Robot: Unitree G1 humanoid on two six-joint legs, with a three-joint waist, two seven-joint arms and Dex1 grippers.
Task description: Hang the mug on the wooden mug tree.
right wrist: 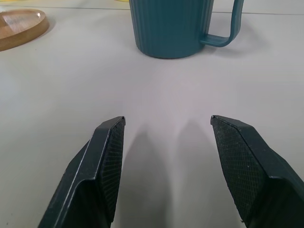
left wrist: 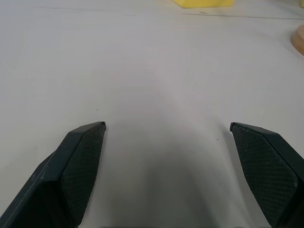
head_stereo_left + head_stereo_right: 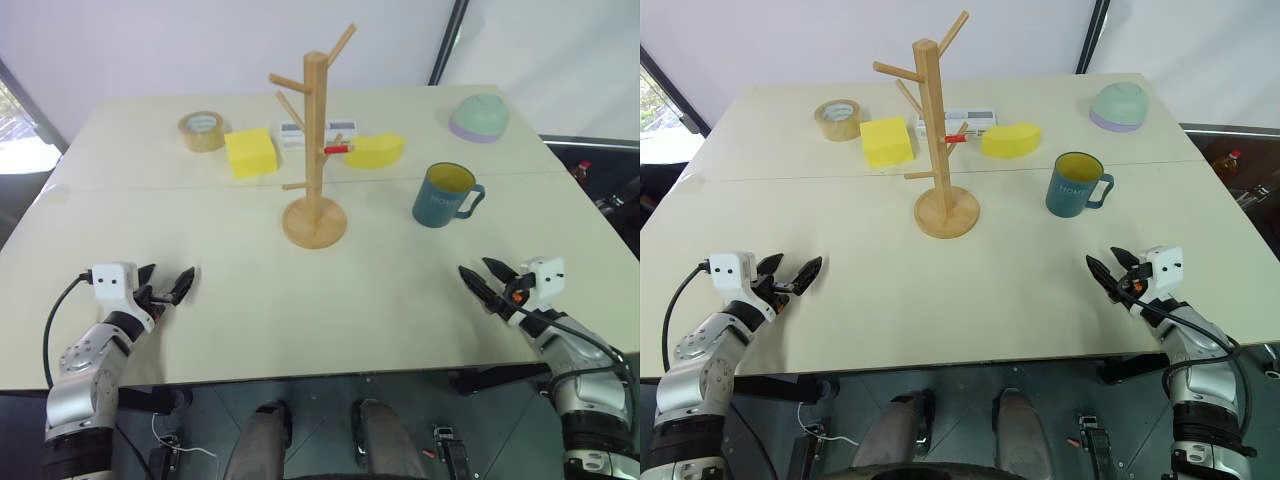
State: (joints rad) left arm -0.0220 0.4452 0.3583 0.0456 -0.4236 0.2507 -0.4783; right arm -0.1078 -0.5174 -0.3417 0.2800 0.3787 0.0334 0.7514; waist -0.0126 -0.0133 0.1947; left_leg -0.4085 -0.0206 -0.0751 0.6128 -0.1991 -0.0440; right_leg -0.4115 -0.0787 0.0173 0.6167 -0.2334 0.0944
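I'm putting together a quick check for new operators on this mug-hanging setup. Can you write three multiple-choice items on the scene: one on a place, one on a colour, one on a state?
1. Where does the mug stand?
A. On the table, to the robot's right of the wooden mug tree
B. Hung on a peg
C. Inside the upturned bowl

2. What colour is the mug's inside?
A. White
B. Yellow
C. Red

3. How is the right gripper?
A. Shut on the mug
B. Shut, holding nothing
C. Open, holding nothing

Answers:
1. A, it stands upright on the table, apart from the tree's round base.
2. B, yellow shows inside the teal rim.
3. C, its two fingers stand apart with bare table between them, short of the mug.
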